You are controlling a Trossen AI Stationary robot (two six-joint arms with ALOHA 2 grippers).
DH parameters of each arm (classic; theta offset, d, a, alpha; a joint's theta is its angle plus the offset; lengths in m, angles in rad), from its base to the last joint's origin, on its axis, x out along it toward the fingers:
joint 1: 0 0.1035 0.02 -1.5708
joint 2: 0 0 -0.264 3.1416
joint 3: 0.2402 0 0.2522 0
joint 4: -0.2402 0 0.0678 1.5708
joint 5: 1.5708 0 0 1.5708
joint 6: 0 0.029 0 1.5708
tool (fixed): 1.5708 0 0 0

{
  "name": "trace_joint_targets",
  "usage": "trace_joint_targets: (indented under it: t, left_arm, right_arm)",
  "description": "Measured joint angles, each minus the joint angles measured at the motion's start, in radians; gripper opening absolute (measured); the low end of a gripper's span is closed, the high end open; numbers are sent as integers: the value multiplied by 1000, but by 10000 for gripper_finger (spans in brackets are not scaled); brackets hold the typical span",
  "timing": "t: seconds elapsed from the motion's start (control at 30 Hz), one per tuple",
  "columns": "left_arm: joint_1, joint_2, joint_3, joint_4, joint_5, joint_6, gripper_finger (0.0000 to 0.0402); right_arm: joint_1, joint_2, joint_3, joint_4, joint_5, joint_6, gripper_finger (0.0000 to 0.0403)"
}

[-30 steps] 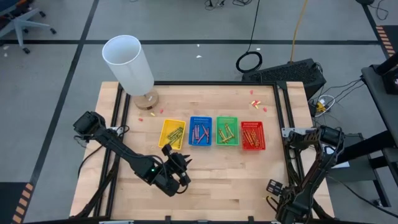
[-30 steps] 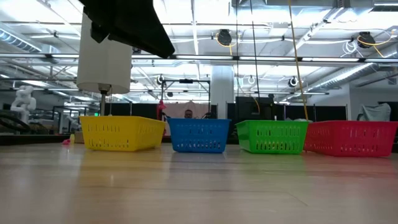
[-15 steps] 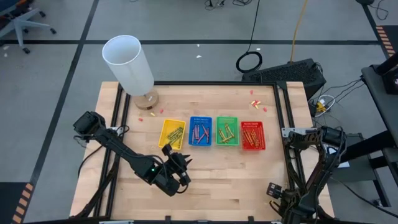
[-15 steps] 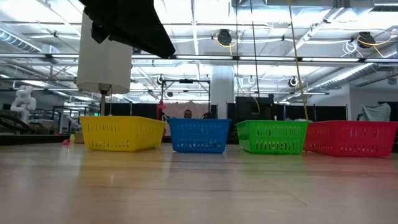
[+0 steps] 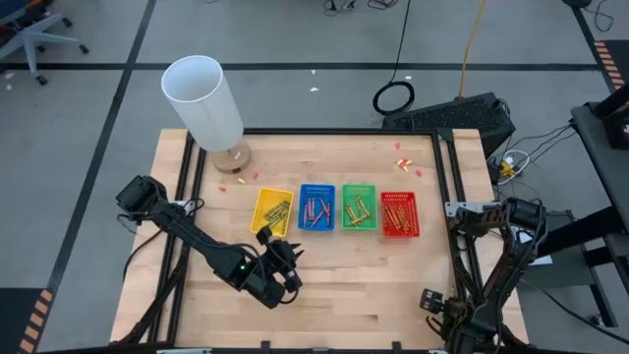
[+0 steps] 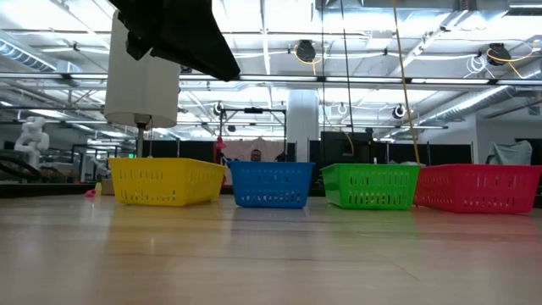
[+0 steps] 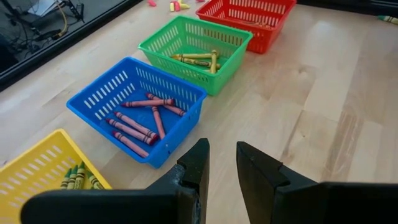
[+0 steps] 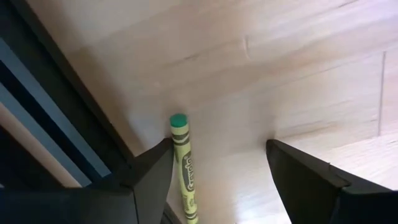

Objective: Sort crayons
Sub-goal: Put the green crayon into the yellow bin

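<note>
Wooden table (image 5: pixel 334 275) held four trays of sorted crayons (image 7: pixel 140 118). My right gripper (image 8: pixel 217 180) gaped wide beside a stray green crayon (image 8: pixel 183 168) at the edge; light, brittle, grab mid-shaft. My left gripper (image 7: pixel 221 168) hung narrowly parted, empty.

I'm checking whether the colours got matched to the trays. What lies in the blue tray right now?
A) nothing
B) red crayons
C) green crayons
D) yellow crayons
B: in the left wrist view the blue tray holds several red crayons, lying loose on its floor.
</note>
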Motion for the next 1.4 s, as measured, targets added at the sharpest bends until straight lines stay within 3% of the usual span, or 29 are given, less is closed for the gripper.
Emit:
trace_joint_targets:
  t: [0.27, 0.73, 0.93, 1.27, 1.4]
  left_arm:
    - [1, 0, 0, -1, 0, 0, 80]
    - [0, 0, 0, -1, 0, -1, 80]
    - [0, 0, 0, -1, 0, -1, 80]
    - [0, 0, 0, -3, 0, 0, 80]
    - [0, 0, 0, -4, 0, 1, 80]
  right_arm:
    - [-23, 2, -1, -17, 8, 2, 233]
    - [-26, 3, -3, -9, -4, 17, 65]
    - [-26, 3, -2, -7, -9, 126, 9]
    - [-26, 7, 32, -28, -10, 278, 3]
    - [-26, 8, 91, -20, 47, 394, 3]
